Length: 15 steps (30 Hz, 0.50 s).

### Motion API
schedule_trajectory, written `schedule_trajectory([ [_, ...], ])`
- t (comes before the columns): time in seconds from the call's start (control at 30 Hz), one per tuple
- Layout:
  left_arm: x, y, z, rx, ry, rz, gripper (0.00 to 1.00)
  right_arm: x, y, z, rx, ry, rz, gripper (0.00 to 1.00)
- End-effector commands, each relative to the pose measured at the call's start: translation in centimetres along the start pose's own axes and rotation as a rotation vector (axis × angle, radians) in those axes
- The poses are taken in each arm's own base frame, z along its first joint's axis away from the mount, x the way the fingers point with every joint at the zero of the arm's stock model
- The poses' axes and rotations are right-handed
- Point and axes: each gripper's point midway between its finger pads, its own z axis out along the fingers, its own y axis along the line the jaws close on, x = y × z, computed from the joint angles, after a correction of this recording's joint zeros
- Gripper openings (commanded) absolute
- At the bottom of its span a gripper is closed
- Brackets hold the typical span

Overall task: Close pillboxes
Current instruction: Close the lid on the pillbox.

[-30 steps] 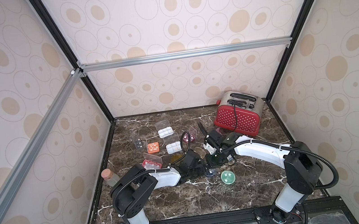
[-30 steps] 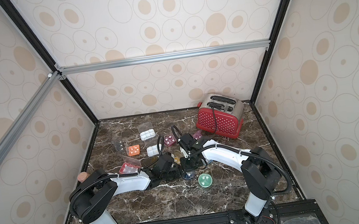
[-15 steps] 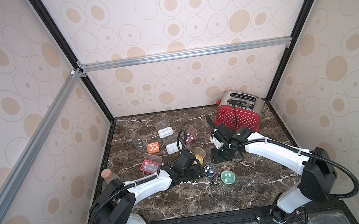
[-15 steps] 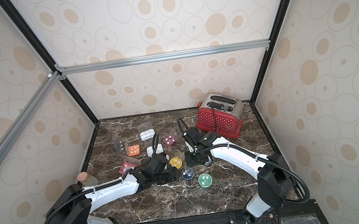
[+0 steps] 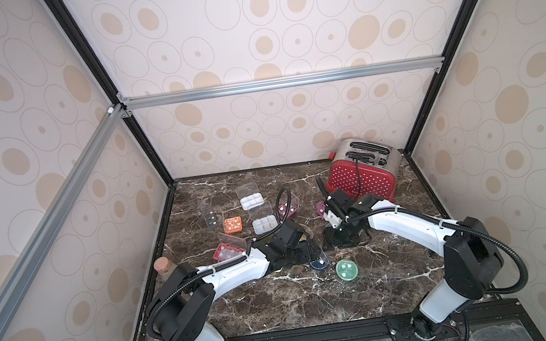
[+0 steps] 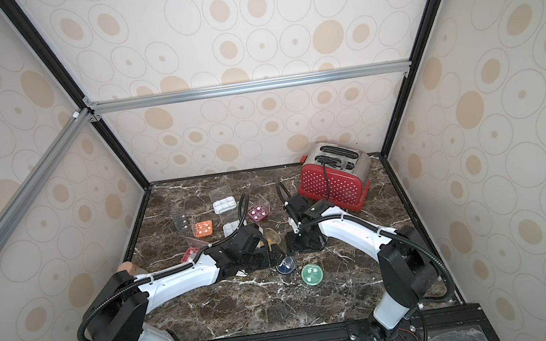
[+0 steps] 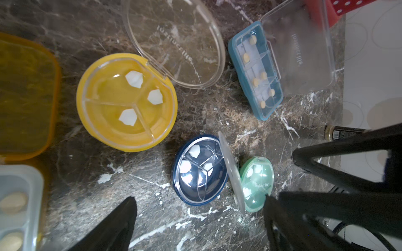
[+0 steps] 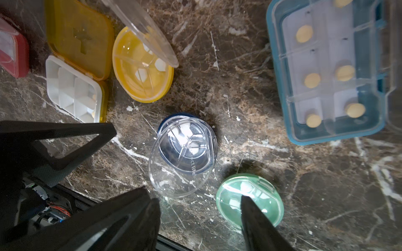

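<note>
Pillboxes lie scattered across the middle of the marble tabletop (image 5: 282, 306), several with their clear lids up. Farthest left in both top views, a cork-stoppered jar (image 5: 162, 264) stands at the table's edge. Next comes a red pillbox (image 5: 227, 253) with its lid raised, then an orange square pillbox (image 5: 232, 224). Beyond these are a rear white pillbox (image 5: 251, 201) and a near white pillbox (image 5: 263, 224), both open.

The left gripper (image 5: 310, 250) sits low over the marble with its jaws spread wide and nothing between them. Its wrist view shows a yellow round pillbox (image 7: 126, 102) with the lid partly raised and a white pill in each of its three sections.

Just ahead of that gripper, and between the two grippers, is the navy round pillbox (image 7: 198, 169), its lid standing half raised. The green round pillbox (image 7: 256, 182) is just beside it, lid down. A blue rectangular pillbox (image 7: 255, 76) lies open with yellow tablets inside.

The right gripper (image 5: 341, 239) points down at the table near the blue box, jaws parted and empty. A red toaster (image 5: 360, 176) stands at the back right.
</note>
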Motion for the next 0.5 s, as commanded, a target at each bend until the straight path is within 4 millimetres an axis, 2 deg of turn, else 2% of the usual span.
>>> schedule_trajectory([
  [0.0, -0.7, -0.7, 0.5, 0.007, 0.003, 0.007, 0.86, 0.6, 0.1, 1.3, -0.022, 0.037, 0.004, 0.57],
  [0.47, 0.4, 1.0, 2.3, -0.028, 0.038, -0.034, 0.73, 0.5, 0.3, 3.8, -0.046, 0.085, 0.001, 0.54],
])
